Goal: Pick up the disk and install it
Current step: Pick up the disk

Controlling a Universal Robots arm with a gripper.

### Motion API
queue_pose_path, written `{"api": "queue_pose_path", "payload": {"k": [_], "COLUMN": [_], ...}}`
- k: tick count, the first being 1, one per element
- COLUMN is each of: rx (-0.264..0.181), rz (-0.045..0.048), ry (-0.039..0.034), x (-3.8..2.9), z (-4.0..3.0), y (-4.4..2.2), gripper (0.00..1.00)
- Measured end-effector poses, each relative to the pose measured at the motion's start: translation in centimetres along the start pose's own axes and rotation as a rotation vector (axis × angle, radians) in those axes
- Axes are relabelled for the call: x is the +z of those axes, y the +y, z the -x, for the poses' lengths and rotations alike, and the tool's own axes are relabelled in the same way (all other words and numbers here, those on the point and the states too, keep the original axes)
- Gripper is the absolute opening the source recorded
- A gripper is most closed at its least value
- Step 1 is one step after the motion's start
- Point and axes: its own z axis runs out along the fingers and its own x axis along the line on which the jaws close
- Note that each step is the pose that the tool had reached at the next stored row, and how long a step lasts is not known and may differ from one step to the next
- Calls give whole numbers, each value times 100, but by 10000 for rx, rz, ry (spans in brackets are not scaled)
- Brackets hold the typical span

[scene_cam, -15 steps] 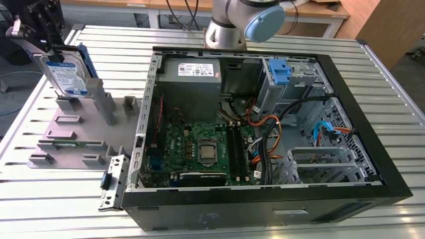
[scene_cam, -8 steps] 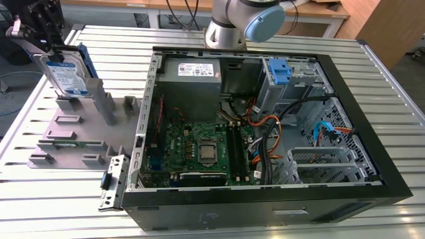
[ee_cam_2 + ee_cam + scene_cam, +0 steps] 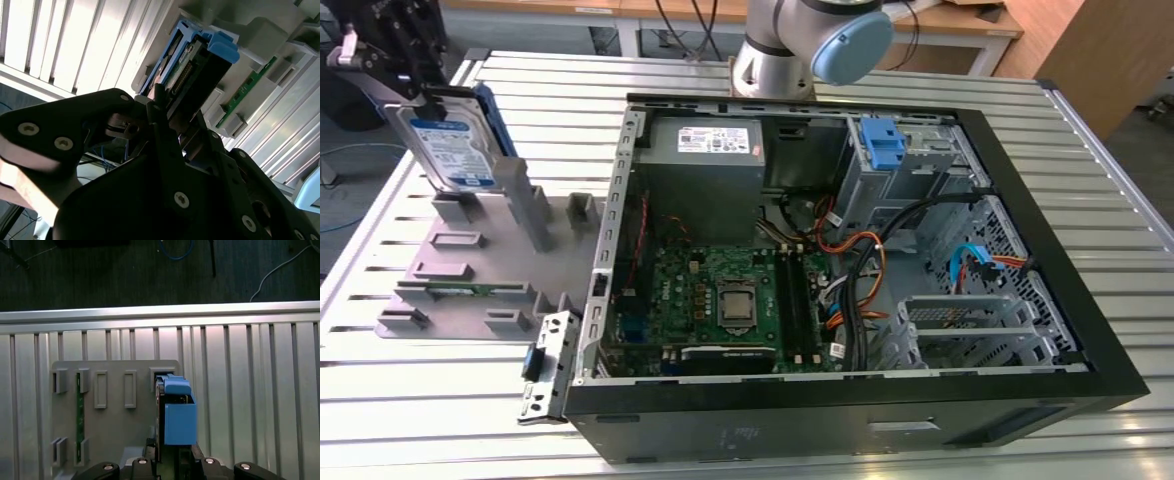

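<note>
**A:** Where does the claw stand?

**B:** At ten o'clock in the exterior view. The claw [image 3: 416,92] is closed down to the thickness of the disk [image 3: 450,145] and grips it by its upper end. The disk hangs upright, label towards the camera.

**A:** Is it out of its holder?

**B:** Barely, I'd say. Its lower edge is just above the posts of the grey fixture plate [image 3: 480,275], which lies flat on the slatted bench [image 3: 427,420]. I cannot tell whether it is fully clear of the slot.

**A:** And the machine?

**B:** The open computer case [image 3: 1067,330] lies on its side from centre out to three o'clock, well apart from the disk. Inside it, the power supply [image 3: 707,140] is at twelve. The drive cage [image 3: 914,165], with a blue bracket [image 3: 883,140], is at one.

**A:** Which step is this?

**B:** The pick-up, as I judge it. The grasp is made and the install is not begun.

**A:** What does the move ahead call for?

**B:** A straight lift, so the rails don't catch the posts. Then a firm hold over the case wall, with the disk squared to its bay and kept off the loose cables [image 3: 867,260] beside the cage.
</note>
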Motion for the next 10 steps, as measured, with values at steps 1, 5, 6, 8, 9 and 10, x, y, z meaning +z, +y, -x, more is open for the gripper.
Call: {"api": "queue_pose_path", "payload": {"k": [1,5,6,8,9,10], "rx": [0,0,0,0,0,0], "rz": [0,-1,-2,-1,-1,-1], "ry": [0,0,-1,0,0,-1], "x": [-21,-105,-125,-173,-196,-219], "z": [1,4,5,7,7,8], "y": [0,0,0,1,1,1], "gripper": [35,35,35,35,35,35]}}
